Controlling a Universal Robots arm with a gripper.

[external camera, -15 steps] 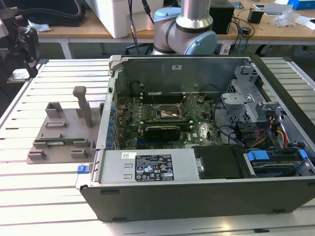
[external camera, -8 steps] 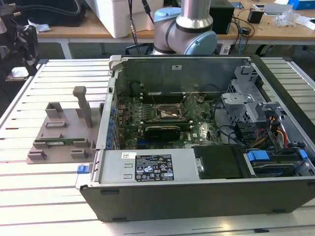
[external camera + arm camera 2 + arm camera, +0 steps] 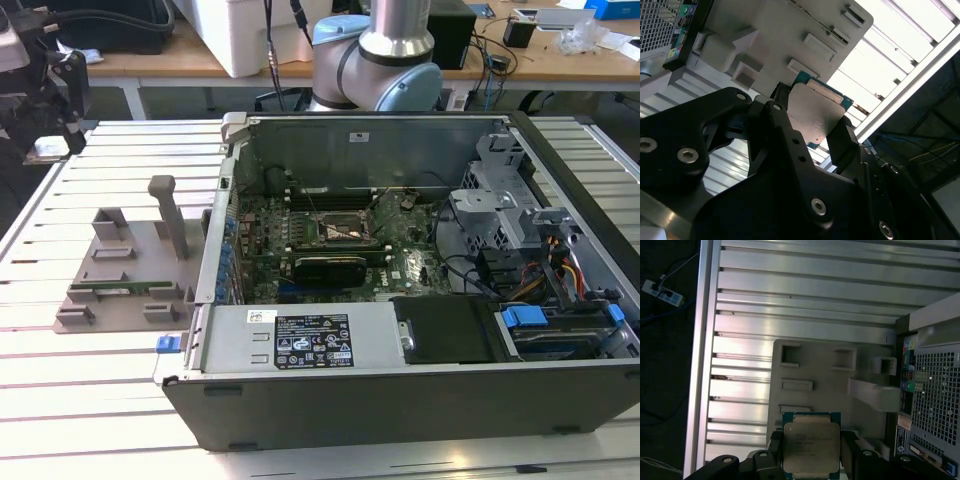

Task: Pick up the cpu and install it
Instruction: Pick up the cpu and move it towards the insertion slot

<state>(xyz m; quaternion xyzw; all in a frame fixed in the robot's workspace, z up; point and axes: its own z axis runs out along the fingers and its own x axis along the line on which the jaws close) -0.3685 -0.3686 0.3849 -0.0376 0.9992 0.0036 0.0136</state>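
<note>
We see the slatted tabletop (image 3: 100,370) carrying the open computer case (image 3: 400,400) at the exterior view's centre and right, and the grey tray (image 3: 135,255) at its left. Our gripper (image 3: 812,454) is clamped on the cpu's (image 3: 810,440) edges, with the tray behind it.

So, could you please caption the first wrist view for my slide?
Gripper clamped on the cpu, grey plastic tray behind it.

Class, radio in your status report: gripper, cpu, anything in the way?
Gripper shut on cpu, fingers on two opposite edges. Cpu held above grey tray. Nothing seen between cpu and tray.
</note>
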